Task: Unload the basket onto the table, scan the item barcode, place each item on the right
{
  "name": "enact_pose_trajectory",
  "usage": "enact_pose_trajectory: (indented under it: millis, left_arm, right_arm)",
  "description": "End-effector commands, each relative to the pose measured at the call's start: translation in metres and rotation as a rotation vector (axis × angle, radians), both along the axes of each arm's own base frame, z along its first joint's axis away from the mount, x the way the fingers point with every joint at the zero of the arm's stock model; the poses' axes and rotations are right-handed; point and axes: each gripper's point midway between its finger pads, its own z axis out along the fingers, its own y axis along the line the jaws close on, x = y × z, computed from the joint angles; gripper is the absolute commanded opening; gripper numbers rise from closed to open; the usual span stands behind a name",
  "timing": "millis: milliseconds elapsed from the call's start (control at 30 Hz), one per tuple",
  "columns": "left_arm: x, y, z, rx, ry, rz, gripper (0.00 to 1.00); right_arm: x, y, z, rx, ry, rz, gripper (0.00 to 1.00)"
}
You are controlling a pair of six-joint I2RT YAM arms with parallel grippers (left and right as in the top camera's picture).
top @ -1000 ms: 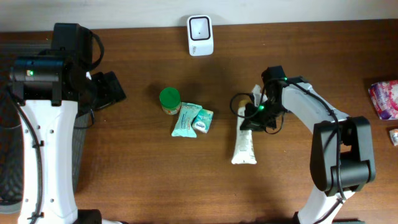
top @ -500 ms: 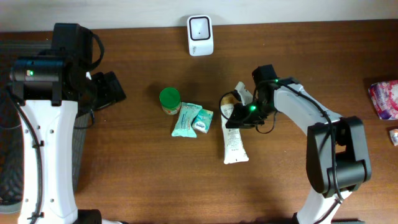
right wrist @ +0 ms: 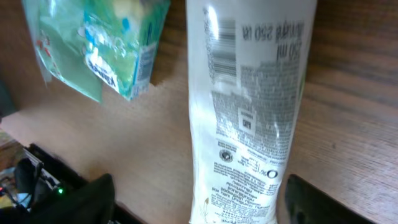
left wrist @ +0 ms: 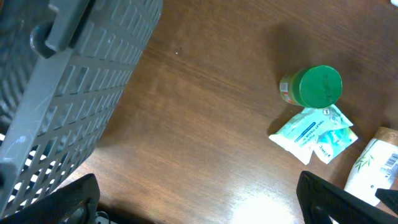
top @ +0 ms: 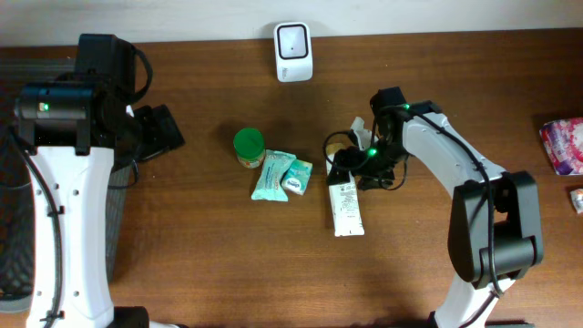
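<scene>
Locating the tube: the white tube [top: 347, 208] lies flat on the table [top: 228, 264], just right of the teal packets [top: 281, 176] and well short of the scanner [top: 293, 52] at the far edge.
Barcode: I can see the barcode [right wrist: 224, 42] on the upward face in the right wrist view, so I judge that no flip is needed.
Right gripper: the right gripper [top: 352, 166] hovers over the tube's far end, jaws spread to either side of it and gripping nothing.
Step in hand: as I read it, regrasp the tube and carry it to the scanner.
Doing it well: I'd close across the tube's body clear of the bars, so that no finger covers them. Then I'd turn the printed side square to the scanner's window.
Risk: a soft tube may sag or twist in the grip. The packets sit close, so I'd come straight down.
Left gripper: the left gripper [top: 160, 129] is wide open beside the grey basket [left wrist: 62, 93], well apart from the items.
</scene>
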Motion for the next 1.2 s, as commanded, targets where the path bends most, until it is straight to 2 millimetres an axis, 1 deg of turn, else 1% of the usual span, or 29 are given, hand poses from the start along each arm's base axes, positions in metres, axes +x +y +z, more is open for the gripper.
enact_pose_trajectory:
  millis: [0, 133, 233, 300, 333, 367, 467, 567, 633, 667, 733, 800, 867, 900, 933, 967, 1000, 1067, 1100, 1133, 1167]
  left_arm:
    - [-0.002, 0.001, 0.007, -0.006, -0.027, 0.015, 0.99]
    - [-0.003, 0.001, 0.007, -0.006, -0.027, 0.015, 0.99]
    - [-0.003, 0.001, 0.007, -0.006, -0.027, 0.015, 0.99]
    - [-0.003, 0.001, 0.007, -0.005, -0.027, 0.015, 0.99]
    - [-0.003, 0.001, 0.007, -0.005, -0.027, 0.015, 0.99]
    - [-0.003, 0.001, 0.007, -0.006, -0.027, 0.015, 0.99]
    - [-0.003, 0.001, 0.007, -0.006, -0.027, 0.015, 0.99]
    - [-0.002, 0.001, 0.007, -0.005, -0.027, 0.015, 0.99]
    - [-0.003, 0.001, 0.007, -0.006, -0.027, 0.015, 0.99]
    - [-0.003, 0.001, 0.007, -0.006, -0.027, 0.015, 0.99]
    - [-0.003, 0.001, 0.007, -0.006, -0.027, 0.015, 0.99]
    - [-0.003, 0.001, 0.007, -0.006, -0.027, 0.015, 0.99]
    - [-0.003, 0.001, 0.007, -0.006, -0.027, 0.015, 0.99]
    - [-0.002, 0.001, 0.007, -0.005, -0.027, 0.015, 0.99]
    - [-0.002, 0.001, 0.007, -0.006, -0.027, 0.015, 0.99]
    - [-0.003, 0.001, 0.007, -0.005, -0.027, 0.015, 0.99]
    - [-0.003, 0.001, 0.007, -0.006, -0.027, 0.015, 0.99]
    - [-0.003, 0.001, 0.007, -0.006, -0.027, 0.015, 0.99]
    - [-0.002, 0.001, 0.007, -0.006, -0.027, 0.015, 0.99]
    - [-0.003, 0.001, 0.007, -0.006, -0.027, 0.015, 0.99]
    - [-0.003, 0.001, 0.007, -0.006, -0.027, 0.015, 0.99]
  right_arm:
    - [0.006, -0.007, 0.0, -0.07, -0.042, 0.01, 0.72]
    - [0.013, -0.013, -0.009, -0.13, -0.087, 0.012, 0.73]
    - [0.014, -0.019, -0.022, -0.167, -0.107, 0.011, 0.73]
    - [0.013, -0.019, -0.027, -0.159, -0.111, 0.011, 0.66]
    - [0.009, -0.014, -0.028, -0.129, -0.096, 0.013, 0.55]
    - [0.005, -0.007, -0.027, -0.08, -0.083, 0.014, 0.52]
    - [-0.002, 0.012, -0.024, 0.013, -0.069, 0.033, 0.52]
    - [-0.007, 0.032, -0.023, 0.035, -0.088, 0.083, 0.52]
    - [-0.007, 0.039, -0.023, 0.037, -0.103, 0.101, 0.52]
    - [-0.006, 0.039, -0.023, 0.037, -0.101, 0.093, 0.49]
    - [-0.004, 0.035, -0.022, 0.037, -0.092, 0.065, 0.49]
    - [-0.002, 0.028, -0.018, 0.033, -0.072, 0.036, 0.49]
    - [0.005, 0.016, -0.008, 0.027, -0.054, -0.002, 0.53]
    - [0.009, 0.008, -0.003, 0.025, -0.049, -0.024, 0.53]
    - [0.017, -0.005, 0.003, 0.024, -0.049, -0.058, 0.53]
    - [0.021, -0.016, 0.005, 0.025, -0.058, -0.07, 0.54]
    - [0.023, -0.024, 0.005, 0.024, -0.062, -0.077, 0.57]
    - [0.028, -0.051, 0.002, -0.011, -0.066, -0.118, 0.59]
    - [0.031, -0.068, -0.002, -0.057, -0.069, -0.148, 0.62]
    - [0.034, -0.086, -0.006, -0.103, -0.07, -0.18, 0.76]
    - [0.035, -0.098, -0.008, -0.13, -0.069, -0.206, 0.85]
